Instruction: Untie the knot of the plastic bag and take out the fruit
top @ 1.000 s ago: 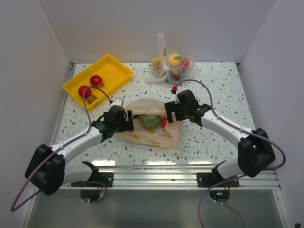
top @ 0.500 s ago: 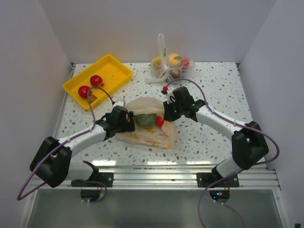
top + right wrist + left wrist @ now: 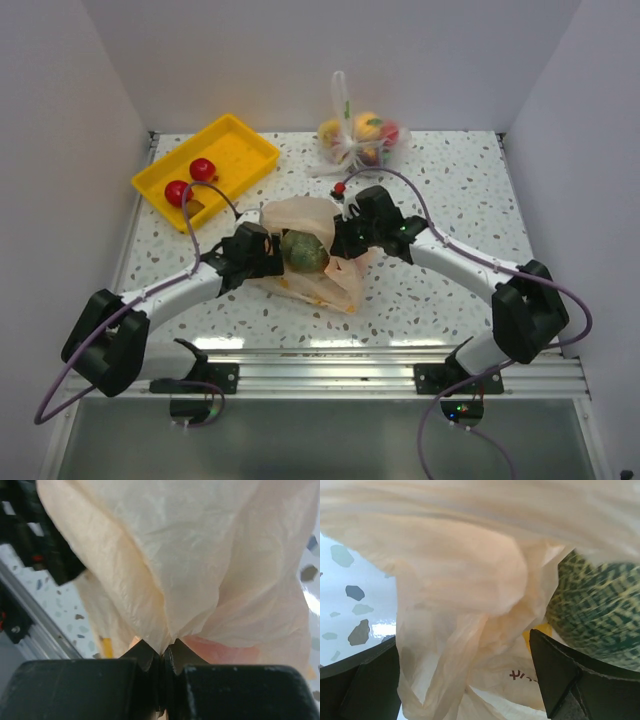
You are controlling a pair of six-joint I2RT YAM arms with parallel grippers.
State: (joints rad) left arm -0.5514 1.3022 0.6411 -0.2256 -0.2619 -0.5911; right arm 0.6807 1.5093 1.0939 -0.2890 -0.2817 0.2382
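Two pincers: the left gripper (image 3: 268,252) stands at full spread with nothing gripped, only slack film lying between its fingers (image 3: 370,680). The right gripper (image 3: 161,660) is pinched tight on a fold of the plastic bag (image 3: 325,280).
Bag: mid-frame in the overhead view, between the two arms.
Green fruit (image 3: 303,250): centre of frame and bare on top, just right of the left gripper and just left of the right one.
Knot: I cannot make it out in any view.
Nearer arm: the left, I judge, being free. In its wrist view the fruit sits at the right edge, above the right finger, not between the two.
Yellow tray (image 3: 250,145): upper left, well apart, holding two red fruits (image 3: 203,169).
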